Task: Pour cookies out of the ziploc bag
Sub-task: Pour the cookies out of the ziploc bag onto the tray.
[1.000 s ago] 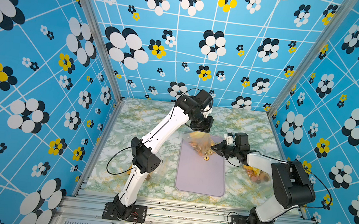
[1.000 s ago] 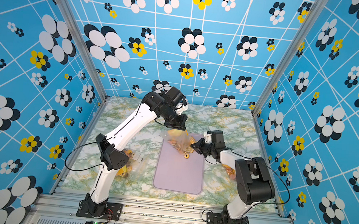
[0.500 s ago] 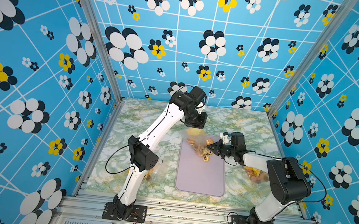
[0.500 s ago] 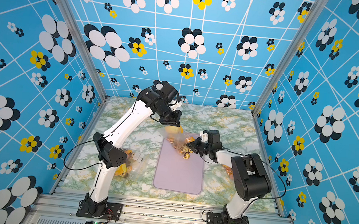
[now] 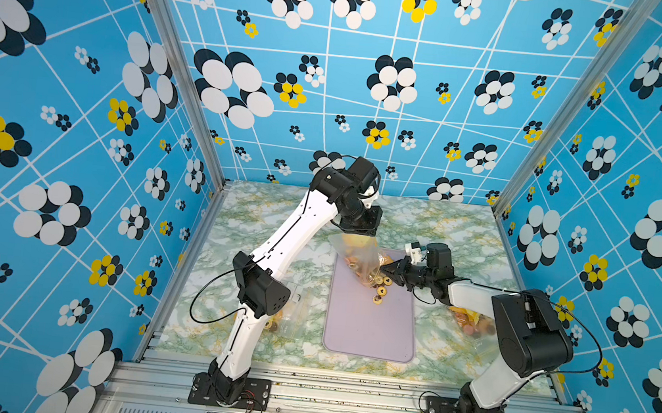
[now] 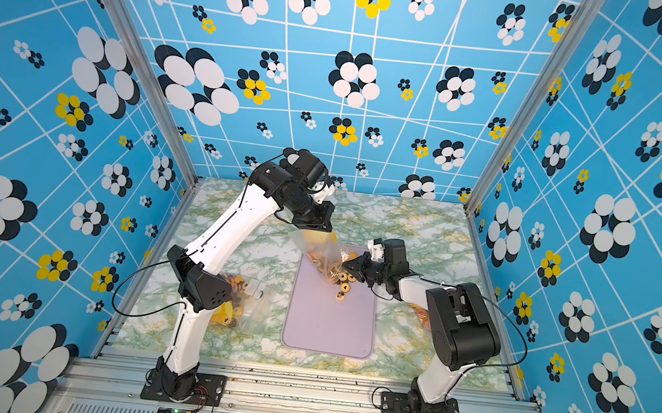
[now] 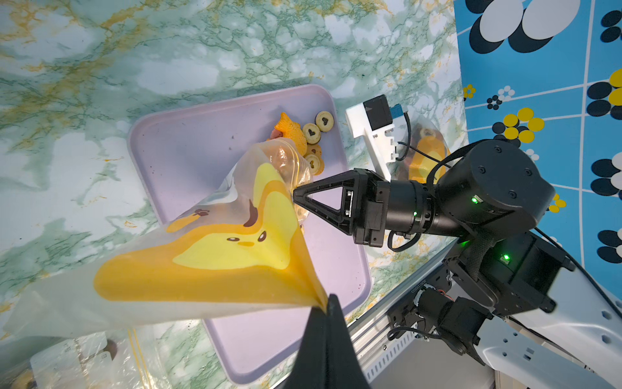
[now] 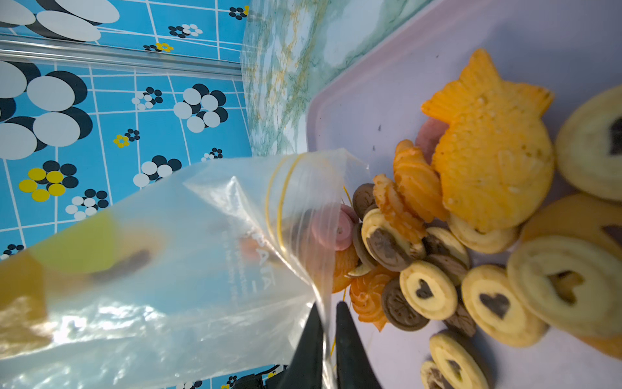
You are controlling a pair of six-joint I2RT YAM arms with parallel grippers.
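The ziploc bag (image 5: 357, 255) hangs slanted over the far part of the lilac tray (image 5: 367, 331), with its mouth low and its bottom corner high. The left tool (image 7: 325, 308) is pressed together on that high corner. The right tool (image 8: 328, 310) stands at the edge of the bag's mouth. A narrow slit shows between its fingers (image 8: 350, 343) and the film runs through it, but I cannot tell if they press the film.

The cookies (image 8: 424, 289) lie in a heap on the tray, touching the mouth. A pink one (image 8: 336, 229) sits just inside the zip line, and a fish-shaped one (image 8: 488, 161) lies at the outer side of the heap. In both top views the heap is in the far half of the tray, toward the right arm's side but inside the rim. The near half of the tray is bare.

On the worktop (image 5: 261, 225), a second bag (image 6: 246, 298) lies beside the left arm's lower link, near the tray's left rim. A third bag (image 5: 469, 320) lies under the right arm.
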